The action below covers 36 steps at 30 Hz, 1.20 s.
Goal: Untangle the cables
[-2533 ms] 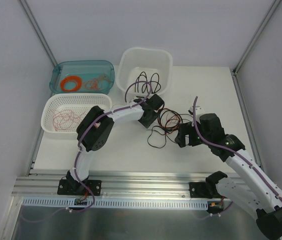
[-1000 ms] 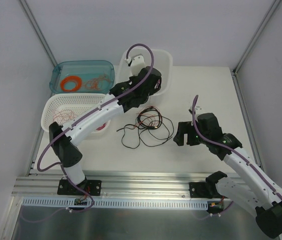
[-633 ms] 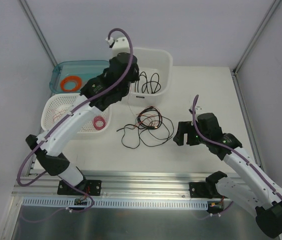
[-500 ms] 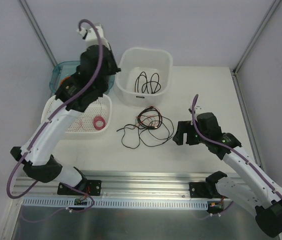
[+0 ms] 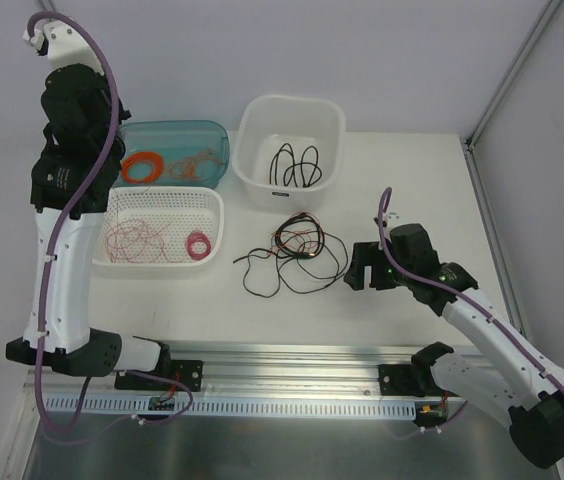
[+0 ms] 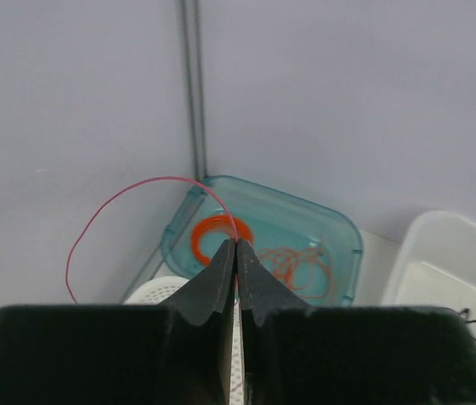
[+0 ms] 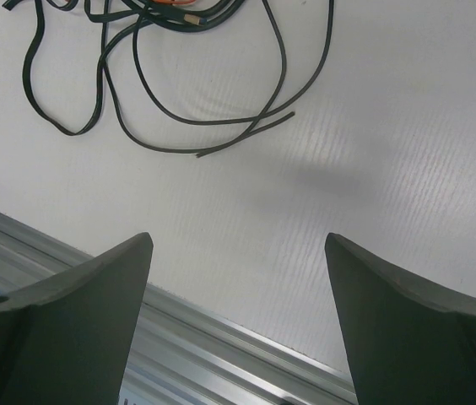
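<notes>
One thin red wire point(image 6: 128, 192) sits clamped in my left gripper point(image 6: 236, 245), fingers together, held high at the far left. Other cables point(image 5: 297, 252), loose black-and-red loops, lie on the table point(image 5: 412, 190) just beside my right gripper point(image 7: 236, 245), whose fingers are wide apart and empty.

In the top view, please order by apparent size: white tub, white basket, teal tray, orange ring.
Largest: white tub and white basket look about equal. The tall tub is nearer the camera, so I do not rank them.
Then: teal tray.
Smallest: orange ring.
</notes>
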### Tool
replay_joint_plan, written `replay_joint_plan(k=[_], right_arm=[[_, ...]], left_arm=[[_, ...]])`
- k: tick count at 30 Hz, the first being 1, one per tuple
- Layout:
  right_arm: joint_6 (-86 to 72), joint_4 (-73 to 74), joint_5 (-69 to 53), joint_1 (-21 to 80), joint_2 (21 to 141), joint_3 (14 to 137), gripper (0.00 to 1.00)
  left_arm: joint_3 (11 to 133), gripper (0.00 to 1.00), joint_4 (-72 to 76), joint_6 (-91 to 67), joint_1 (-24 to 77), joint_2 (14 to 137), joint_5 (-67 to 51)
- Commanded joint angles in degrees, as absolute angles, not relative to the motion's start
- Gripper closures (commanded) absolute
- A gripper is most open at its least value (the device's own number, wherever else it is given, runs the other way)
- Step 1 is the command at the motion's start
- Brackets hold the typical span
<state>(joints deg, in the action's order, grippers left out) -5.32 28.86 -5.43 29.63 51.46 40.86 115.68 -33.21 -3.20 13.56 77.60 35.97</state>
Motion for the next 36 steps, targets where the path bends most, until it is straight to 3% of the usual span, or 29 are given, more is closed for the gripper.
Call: replay_joint_plan(k=[1, 10, 16, 26, 29, 36], right_arm=[[-5.71, 26.98, -6.42, 30.15, 52.03, 41.04, 0.12], [-5.45, 26.72, -6.50, 30.67, 53.09, 40.87, 0.13], [-5.62, 26.46, -6.33, 30.85, 52.82, 39.64, 0.13], [-5.71, 25.67, -6.50, 30.94, 54.31, 39.02, 0.13], [-6.06, 24.96, -7.03, 31.29, 55.80, 40.07, 0.13], [-5.89, 24.79, -5.98, 33.13, 58.62, 42.54, 0.13]], left_arm=[[112.16, 1.00, -33.13, 0.97, 8.98, 77.44, 34.11], [83.63, 1.00, -23.66, -6.24, -2.72, 75.41, 28.75], [73.15, 1.00, -21.63, -10.80, -7.20, 79.36, 27.86], [67.06, 1.00, -24.68, -16.69, -12.57, 84.55, 23.12], [67.32, 0.95, -26.97, -18.36, -12.66, 86.22, 21.10], [68.29, 0.96, -27.51, -16.18, -12.57, 88.94, 8.10]])
